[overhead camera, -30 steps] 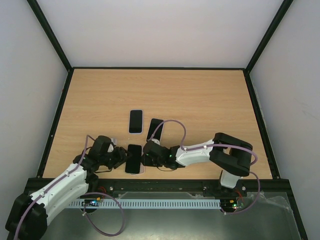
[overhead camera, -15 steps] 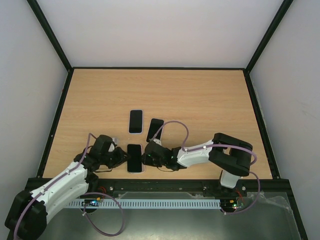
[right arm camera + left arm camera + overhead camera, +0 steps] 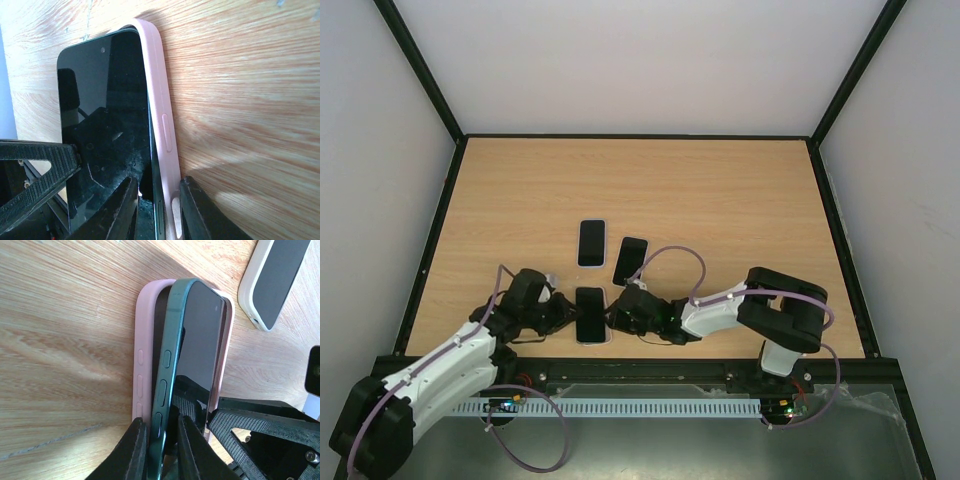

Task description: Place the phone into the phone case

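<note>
1. Location of the task items. The phone (image 3: 200, 340) and the pink phone case (image 3: 145, 330) lie together on the worktop (image 3: 720, 200), near its front edge and between the two arms. The phone lies screen up.

2. Seating. In the left wrist view I see the phone tilted in the case. Its long edge with the side buttons stands above the case wall on that side. In the right wrist view the opposite long edge sits inside the pink wall, with the screen below the rim. The phone is therefore only partly in the case.

3. Left hand (image 3: 161, 422). I read it as clamped on the raised, dark green edge of the phone. One of its fingers (image 3: 134, 450) lies on the outer side, against the pink wall. The other lies on the screen side.

4. Right hand (image 3: 159, 181). It stands loosely open around the opposite long side of the case. The pink wall and the phone's edge sit together between its two fingers.

5. The two hands face each other across the width of the phone, each near the middle of the phone's length.

6. Other items. A phone in a white case (image 3: 592, 242) lies flat further back on the worktop. A bare dark phone (image 3: 631, 260) lies just beside it, at a slight angle. Both are apart from the hands.
</note>
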`<action>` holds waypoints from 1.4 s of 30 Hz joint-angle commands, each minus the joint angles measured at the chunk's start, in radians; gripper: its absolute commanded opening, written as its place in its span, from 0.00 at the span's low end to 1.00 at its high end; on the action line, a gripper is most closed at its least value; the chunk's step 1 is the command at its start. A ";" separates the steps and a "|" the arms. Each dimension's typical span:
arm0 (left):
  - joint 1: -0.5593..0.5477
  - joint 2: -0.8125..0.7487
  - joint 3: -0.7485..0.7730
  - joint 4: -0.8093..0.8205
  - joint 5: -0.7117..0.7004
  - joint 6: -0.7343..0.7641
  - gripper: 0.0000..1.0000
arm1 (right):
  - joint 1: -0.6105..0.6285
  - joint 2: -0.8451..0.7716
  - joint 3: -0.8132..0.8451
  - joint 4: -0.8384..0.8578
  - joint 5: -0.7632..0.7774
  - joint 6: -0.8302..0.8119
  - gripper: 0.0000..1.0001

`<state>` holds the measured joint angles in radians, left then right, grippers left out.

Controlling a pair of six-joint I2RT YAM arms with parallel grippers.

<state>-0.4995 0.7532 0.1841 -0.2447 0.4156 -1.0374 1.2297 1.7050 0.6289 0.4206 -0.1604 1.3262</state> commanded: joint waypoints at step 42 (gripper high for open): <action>-0.008 0.140 0.094 -0.031 -0.119 0.067 0.34 | -0.016 -0.079 -0.086 0.078 0.021 0.009 0.23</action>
<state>-0.5098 0.8967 0.2890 -0.2611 0.2649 -0.9737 1.2160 1.6058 0.5209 0.4763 -0.1436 1.3464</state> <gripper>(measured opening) 0.369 0.234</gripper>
